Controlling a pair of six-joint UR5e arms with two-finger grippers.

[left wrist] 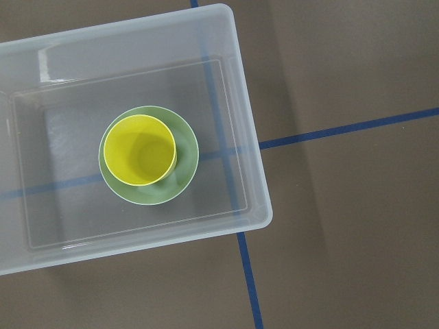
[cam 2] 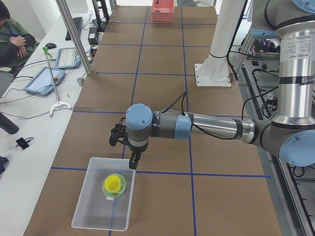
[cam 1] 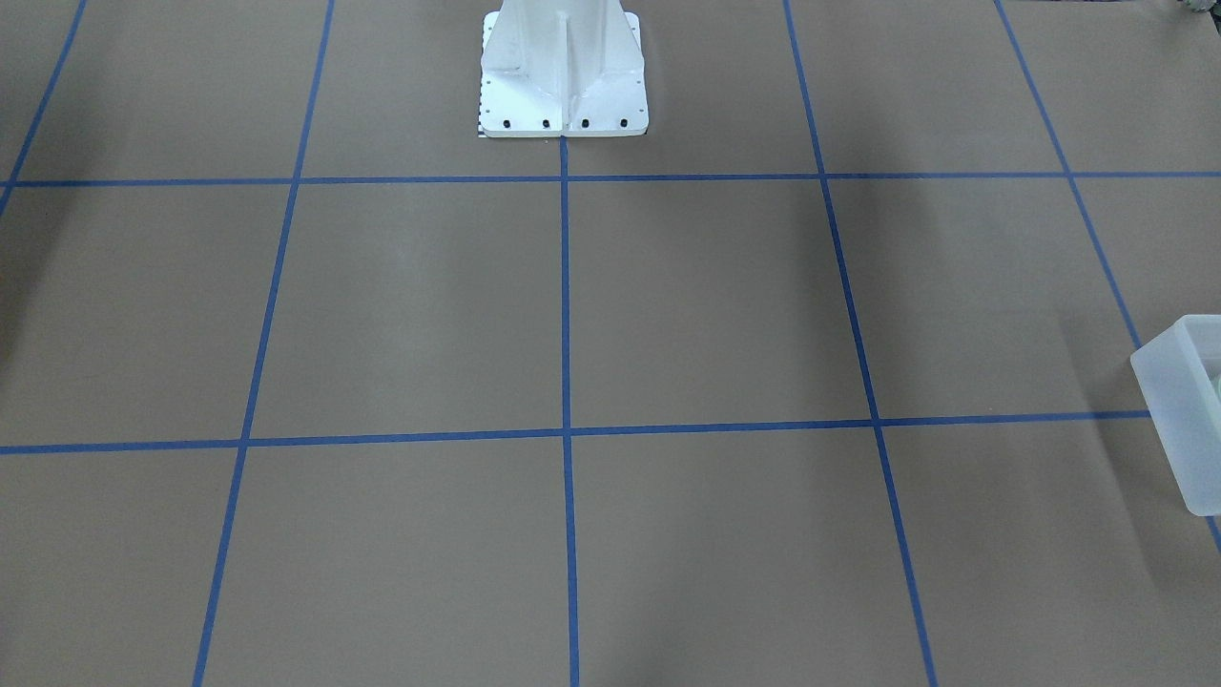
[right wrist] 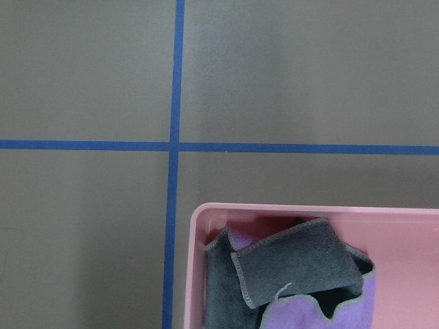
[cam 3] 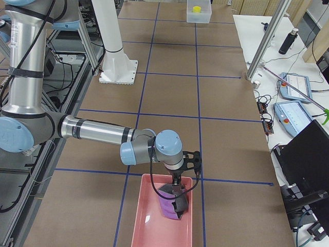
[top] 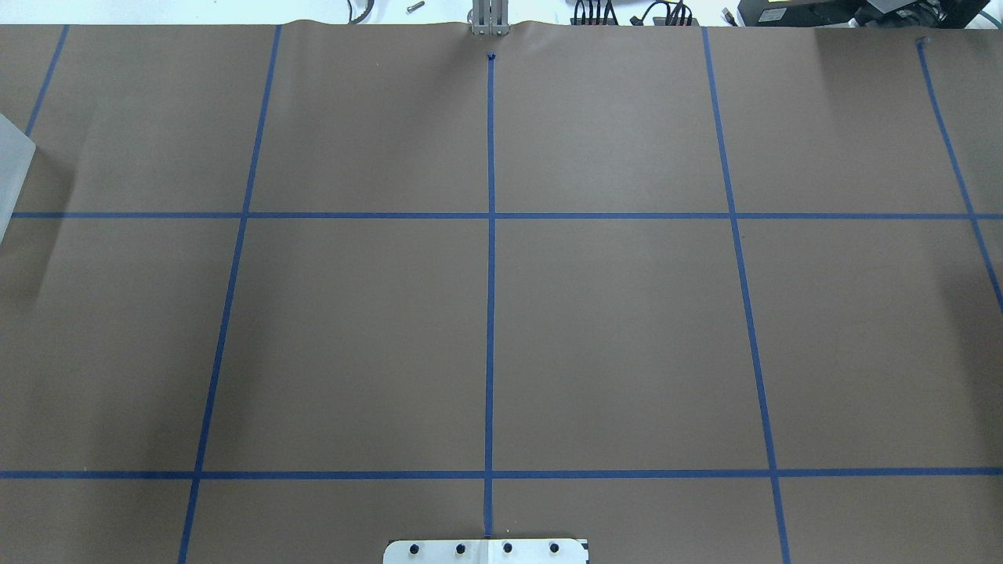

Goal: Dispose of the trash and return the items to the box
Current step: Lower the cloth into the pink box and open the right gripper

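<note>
At the robot's left end of the brown paper-covered worktop (top: 611, 329) stands the translucent frosted-white rectangular plastic box (cam 2: 108, 215), upright and open-topped. On its floor rests a pale green round bowl (left wrist: 182, 181) with a bright yellow plastic cup (left wrist: 139, 149) standing in it. The left pincer (cam 2: 133, 163) hangs over the box's near end wall. Only a side view shows it, so I cannot tell whether its fingers are apart or together.

The box looks light, thin-walled and smooth, so likely springy and a bit slippery. The best hold is probably the rolled rim at the middle of a wall, kept level so the loose cup does not tip.

The white metal robot base (cam 1: 563, 76) is at mid-table.

At the right end, the right pincer (cam 3: 177, 181) hangs above a pink rectangular plastic tray (cam 3: 146, 226) holding a crumpled grey-and-purple fleece cloth (right wrist: 295, 267). I cannot tell its state either.
</note>
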